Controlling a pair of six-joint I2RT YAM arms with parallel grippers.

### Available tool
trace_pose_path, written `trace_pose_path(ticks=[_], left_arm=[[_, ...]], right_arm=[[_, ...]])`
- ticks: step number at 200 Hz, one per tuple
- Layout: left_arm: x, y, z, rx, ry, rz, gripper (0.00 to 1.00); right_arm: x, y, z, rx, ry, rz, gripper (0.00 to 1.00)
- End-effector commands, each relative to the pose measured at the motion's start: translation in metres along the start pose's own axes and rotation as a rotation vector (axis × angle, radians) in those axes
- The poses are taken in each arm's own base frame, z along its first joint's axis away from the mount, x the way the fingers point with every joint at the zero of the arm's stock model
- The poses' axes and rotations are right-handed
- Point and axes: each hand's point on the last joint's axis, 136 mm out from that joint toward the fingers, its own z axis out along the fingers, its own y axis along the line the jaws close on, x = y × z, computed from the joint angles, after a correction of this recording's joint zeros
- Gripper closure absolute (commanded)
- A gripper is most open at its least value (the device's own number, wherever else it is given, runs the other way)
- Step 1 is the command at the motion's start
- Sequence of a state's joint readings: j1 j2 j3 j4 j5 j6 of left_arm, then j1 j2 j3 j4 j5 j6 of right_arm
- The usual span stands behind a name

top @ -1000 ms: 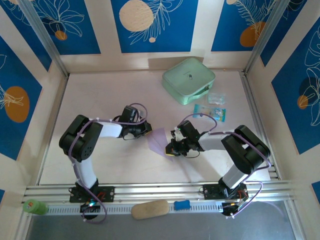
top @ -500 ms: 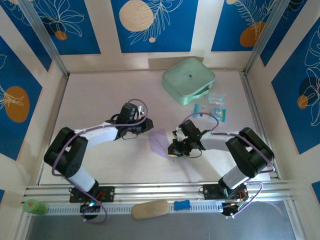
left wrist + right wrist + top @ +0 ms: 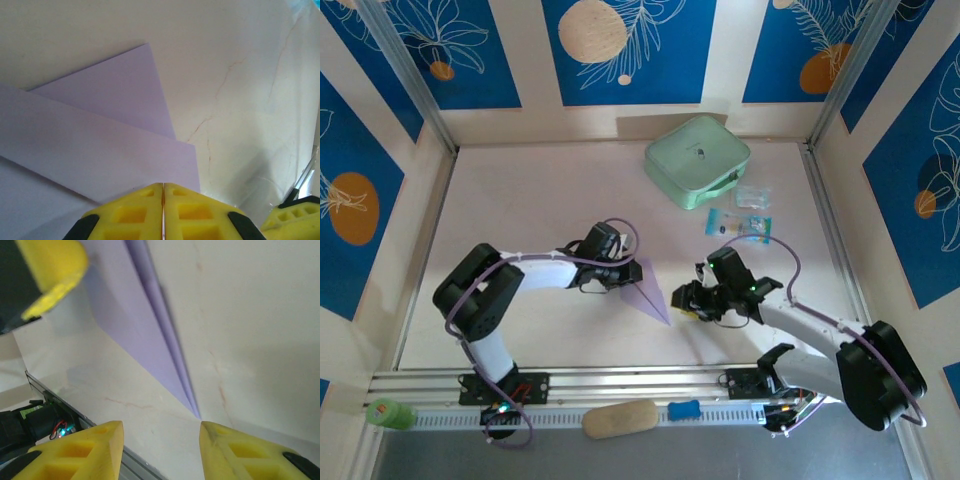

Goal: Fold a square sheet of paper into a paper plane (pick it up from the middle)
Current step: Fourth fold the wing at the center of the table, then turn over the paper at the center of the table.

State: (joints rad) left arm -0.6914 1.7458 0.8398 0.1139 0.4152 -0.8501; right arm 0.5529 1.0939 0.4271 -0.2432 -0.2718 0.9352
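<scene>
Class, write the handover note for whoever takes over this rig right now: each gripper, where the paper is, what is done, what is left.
Left gripper: shut, fingertips at the wide end of the folded paper. Whether it pinches the paper or only presses on it is unclear.
Right gripper: open, holding nothing, facing the paper's pointed tip.
Paper plane: lavender, lying on the table between the two arms, with layered folds narrowing to a point near the right gripper.
Done: the sheet is folded into a dart shape.
To do: probably the last creases or wings, then let go. Check the folds first.
</scene>
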Motion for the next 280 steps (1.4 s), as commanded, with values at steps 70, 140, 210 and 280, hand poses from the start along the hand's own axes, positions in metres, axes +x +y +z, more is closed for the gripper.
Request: trace_pose_path(ticks=[70, 140, 210, 280], left_arm=[[-0.011, 0.004, 0.009, -0.044, 0.012, 0.022, 0.91], [0.013, 0.045, 0.02, -0.158, 0.079, -0.039, 0.96], [0.014, 0.044, 0.02, -0.15, 0.084, -0.04, 0.96], [0.015, 0.045, 0.02, -0.148, 0.085, -0.044, 0.96]], right_arm=[[0.022, -0.001, 0.017, 0.04, 0.116, 0.119, 0.58], [0.026, -0.003, 0.031, 0.057, 0.157, 0.128, 0.6], [0.021, 0.001, 0.041, 0.035, 0.157, 0.125, 0.62], [0.012, 0.004, 0.042, 0.012, 0.103, 0.12, 0.67]])
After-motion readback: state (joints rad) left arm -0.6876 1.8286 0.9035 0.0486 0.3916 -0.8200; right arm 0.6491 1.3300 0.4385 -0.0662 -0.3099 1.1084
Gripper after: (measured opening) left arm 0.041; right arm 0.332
